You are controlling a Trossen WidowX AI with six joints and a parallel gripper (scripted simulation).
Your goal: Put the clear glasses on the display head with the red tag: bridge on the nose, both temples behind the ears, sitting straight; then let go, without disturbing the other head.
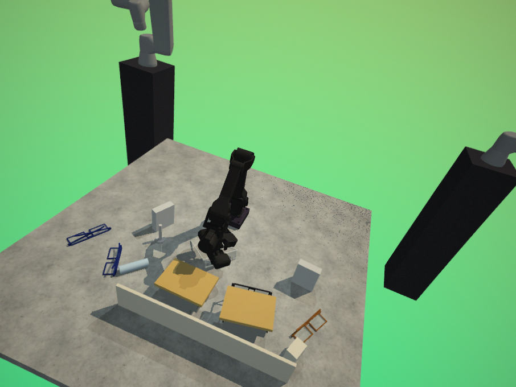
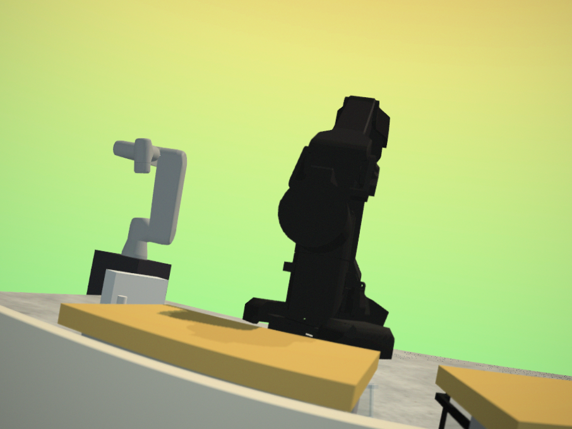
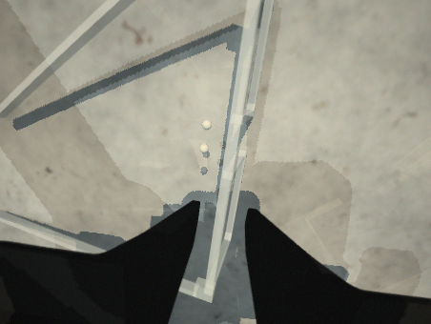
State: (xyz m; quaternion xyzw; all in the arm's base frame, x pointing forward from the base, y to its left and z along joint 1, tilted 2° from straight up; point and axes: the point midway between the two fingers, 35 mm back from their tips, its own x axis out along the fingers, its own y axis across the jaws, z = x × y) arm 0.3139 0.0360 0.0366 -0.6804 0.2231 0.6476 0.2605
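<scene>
The clear glasses [image 3: 228,176] [image 1: 192,245] lie on the grey table under my gripper [image 3: 222,212]. In the wrist view their front bar runs upright through the picture and passes between my fingers. Both temples point left. My fingers are partly open, with a gap showing on each side of the bar. In the top view the gripper body [image 1: 216,251] hides part of the glasses. Two yellow boards [image 1: 189,279] [image 1: 248,308] stand raised in front of the arm, with grey parts beneath. I cannot make out either display head's face or the red tag.
Black glasses [image 1: 252,288] stick out under the right board. A long pale wall [image 1: 200,330] stands in front. A white block [image 1: 163,217], a thin post [image 1: 160,232], a pale cylinder [image 1: 133,266] and blue glasses [image 1: 118,260] are left. A grey block [image 1: 306,275] and orange glasses [image 1: 307,323] are right.
</scene>
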